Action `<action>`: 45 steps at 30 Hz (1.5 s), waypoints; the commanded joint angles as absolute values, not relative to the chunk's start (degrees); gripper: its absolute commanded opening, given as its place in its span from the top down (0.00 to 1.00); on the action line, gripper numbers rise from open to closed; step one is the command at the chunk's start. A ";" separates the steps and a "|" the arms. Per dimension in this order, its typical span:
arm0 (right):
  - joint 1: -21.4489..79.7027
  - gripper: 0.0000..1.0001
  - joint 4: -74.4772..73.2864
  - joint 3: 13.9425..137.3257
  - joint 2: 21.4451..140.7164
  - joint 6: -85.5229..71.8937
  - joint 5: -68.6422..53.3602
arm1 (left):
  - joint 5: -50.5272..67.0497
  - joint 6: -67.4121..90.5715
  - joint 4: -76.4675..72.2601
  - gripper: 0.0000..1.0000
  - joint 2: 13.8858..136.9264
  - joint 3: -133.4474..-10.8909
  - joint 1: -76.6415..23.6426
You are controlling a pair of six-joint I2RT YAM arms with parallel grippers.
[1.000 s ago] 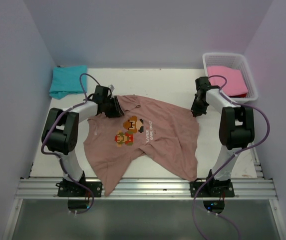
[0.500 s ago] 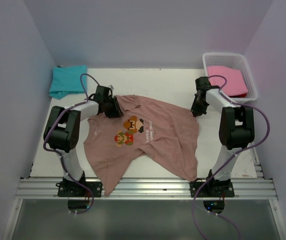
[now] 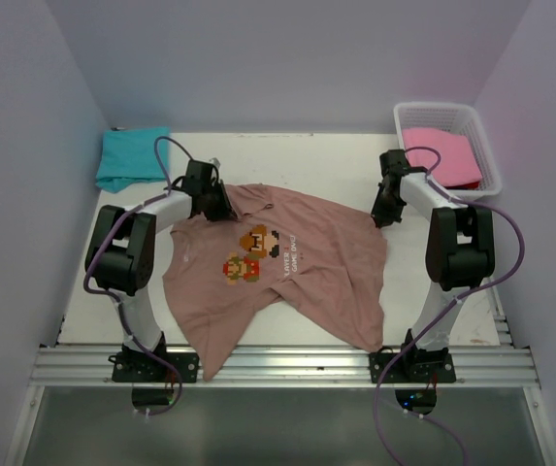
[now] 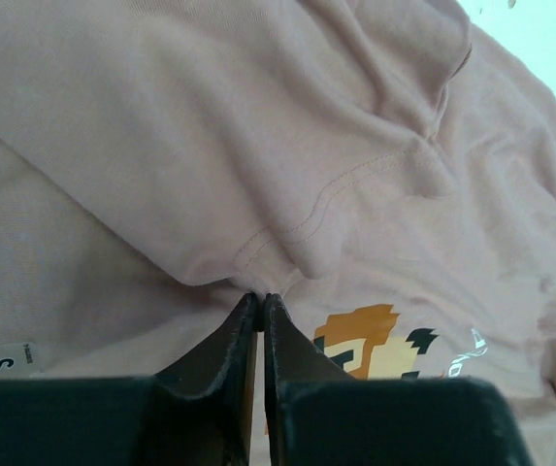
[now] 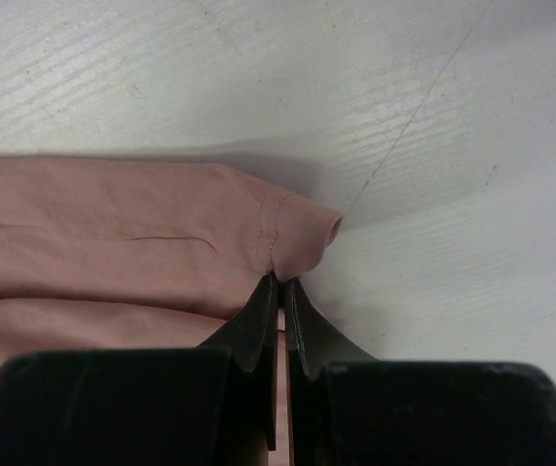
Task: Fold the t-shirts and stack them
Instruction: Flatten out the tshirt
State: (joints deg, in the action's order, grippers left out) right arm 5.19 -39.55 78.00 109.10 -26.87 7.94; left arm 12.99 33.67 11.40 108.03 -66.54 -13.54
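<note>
The salmon-brown t-shirt (image 3: 302,277) lies rumpled across the middle of the table, pixel-character print up. My left gripper (image 3: 221,206) is at its far left edge near the collar. In the left wrist view that gripper (image 4: 260,297) is shut, its tips pinching a fold of the salmon t-shirt (image 4: 258,146). My right gripper (image 3: 382,216) is at the shirt's far right corner. Seen from the right wrist, the right gripper (image 5: 282,282) is shut on the stitched bottom hem of the t-shirt (image 5: 113,233). A teal t-shirt (image 3: 132,158) lies folded at the far left. A pink t-shirt (image 3: 442,155) sits in the basket.
A white basket (image 3: 433,109) stands at the far right corner and holds the pink shirt. Plain walls close in the table on three sides. A metal rail (image 3: 287,364) with both arm bases runs along the near edge. Bare white tabletop (image 5: 423,126) shows beyond the shirt's bottom hem.
My left gripper has closed onto the shirt's fold and shifted slightly toward the far left. The right arm and the shirt's layout look unchanged.
</note>
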 commanded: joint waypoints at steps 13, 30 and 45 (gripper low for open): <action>5.01 1.00 -39.81 79.45 103.28 -25.84 9.75 | 9.49 30.41 17.75 1.00 100.47 -79.62 -11.96; 5.01 1.00 -43.68 83.67 103.09 -25.22 10.46 | 10.81 28.30 22.68 1.00 95.80 -85.78 -7.47; 5.01 1.00 -42.10 85.17 111.35 -25.58 9.14 | 12.83 28.92 21.97 1.00 95.36 -83.85 -6.33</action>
